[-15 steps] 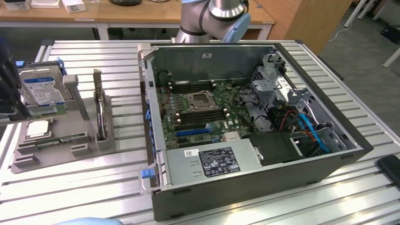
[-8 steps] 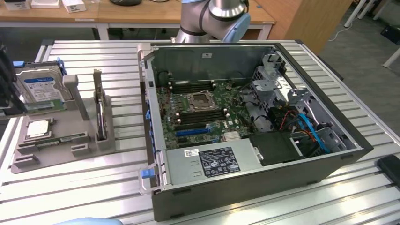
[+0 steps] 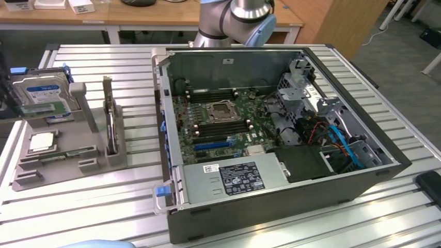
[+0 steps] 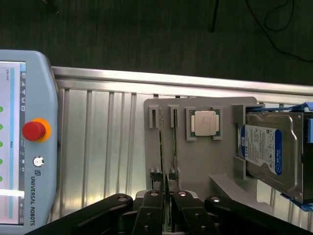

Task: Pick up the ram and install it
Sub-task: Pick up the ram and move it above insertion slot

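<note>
One ram stick stands on edge in a slot of a grey holder tray (image 4: 195, 166); another is in my gripper. In the exterior view one ram (image 3: 69, 154) stick shows near the tray's front and the other, held up, in front of the hard drive, at that view's left. My gripper (image 4: 167, 198) hangs well above the tray, roughly in line with the stick there. Its black fingers (image 4: 151, 210) are shut, with a ram stick between them. In the exterior view, the arm's silver and blue joint (image 3: 241, 15) sits behind the open computer case (image 3: 276, 206). Inside, the motherboard (image 3: 220, 129) has black memory slots on both sides of the processor socket (image 3: 222, 110).
The tray also holds a processor chip (image 4: 204, 122), a blue-labelled hard drive (image 4: 269, 152) and a dark expansion card (image 3: 109, 124) standing on edge. A teach pendant (image 4: 24, 147) with a red stop button lies beside the tray. All this rests on a ribbed aluminium table (image 3: 124, 196).
</note>
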`<control>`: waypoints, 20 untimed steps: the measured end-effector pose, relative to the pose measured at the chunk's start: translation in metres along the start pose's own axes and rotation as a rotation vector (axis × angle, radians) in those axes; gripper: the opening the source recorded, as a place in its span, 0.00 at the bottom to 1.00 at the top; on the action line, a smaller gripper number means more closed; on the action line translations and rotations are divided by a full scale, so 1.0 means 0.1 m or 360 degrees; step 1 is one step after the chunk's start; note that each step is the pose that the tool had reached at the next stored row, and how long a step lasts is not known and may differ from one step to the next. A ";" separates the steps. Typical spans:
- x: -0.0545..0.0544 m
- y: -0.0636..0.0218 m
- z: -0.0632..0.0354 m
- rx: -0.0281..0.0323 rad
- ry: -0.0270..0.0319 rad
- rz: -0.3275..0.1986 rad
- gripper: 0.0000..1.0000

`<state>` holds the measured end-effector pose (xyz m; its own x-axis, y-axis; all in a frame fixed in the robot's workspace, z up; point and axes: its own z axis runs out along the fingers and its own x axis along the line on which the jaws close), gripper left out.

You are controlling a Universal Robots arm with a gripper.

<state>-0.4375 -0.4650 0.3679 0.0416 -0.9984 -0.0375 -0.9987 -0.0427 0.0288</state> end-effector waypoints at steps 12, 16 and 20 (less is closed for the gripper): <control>0.00 -0.073 -0.070 -0.00014 -0.00003 0.0003 0.13; 0.01 -0.224 -0.074 -0.00013 -0.00004 0.0003 0.13; 0.01 -0.403 -0.080 -0.00013 -0.00007 0.0003 0.13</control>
<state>-0.3970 -0.4650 0.3746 0.0397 -0.9985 -0.0379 -0.9987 -0.0409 0.0297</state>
